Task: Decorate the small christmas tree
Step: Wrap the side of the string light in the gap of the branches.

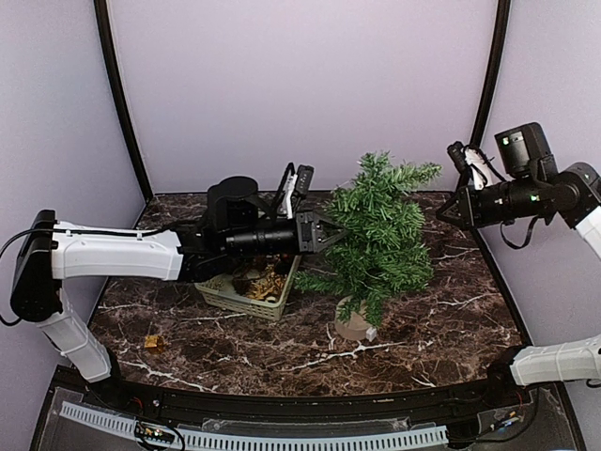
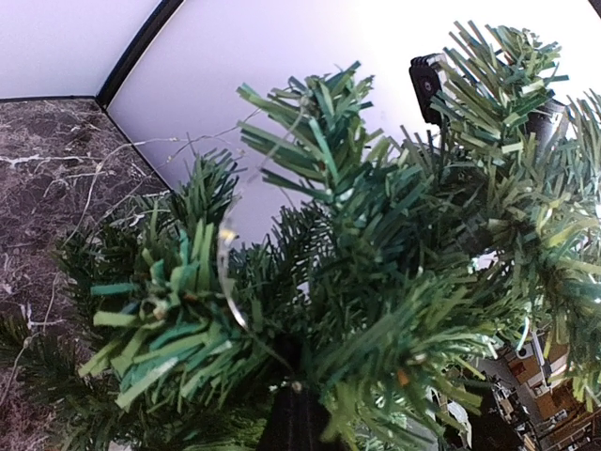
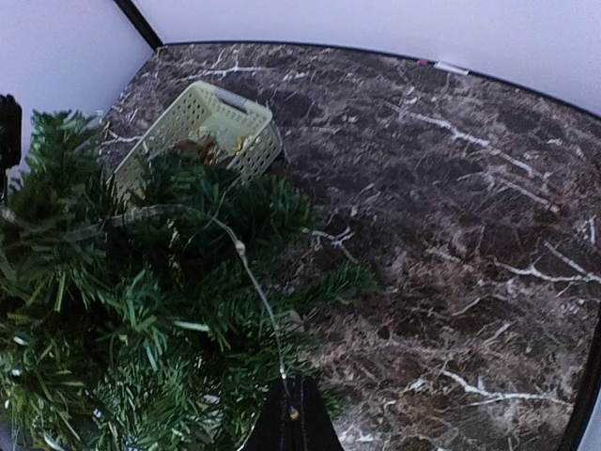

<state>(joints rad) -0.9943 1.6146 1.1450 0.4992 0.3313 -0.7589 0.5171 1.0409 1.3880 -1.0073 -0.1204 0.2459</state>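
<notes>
The left gripper (image 1: 324, 233) is pinched fully shut. In its wrist view a hair-thin light string (image 2: 223, 272) appears to run out from between its fingertips and curl up through the needles. The small christmas tree (image 1: 380, 235) stands directly ahead of it, with the fingertips right at the edge of the foliage. The pale basket (image 1: 246, 296) sits below and just behind its wrist. The right gripper (image 1: 449, 209) is also closed and seems to hold the same string. It hovers on the far side, so the tree lies below and to the left of its fingers and between the two grippers. The tree looks light and top-heavy on its small round wooden base (image 1: 352, 327), so a sideways tug on the string could probably tip or drag it across the table (image 1: 441, 329). The needles are soft and give no purchase. The branches are likely bendy and would spring back. The trunk just above the base, or a thick branch close to the trunk, looks like the soundest place to steady it. The string itself seems delicate and apt to snag.
</notes>
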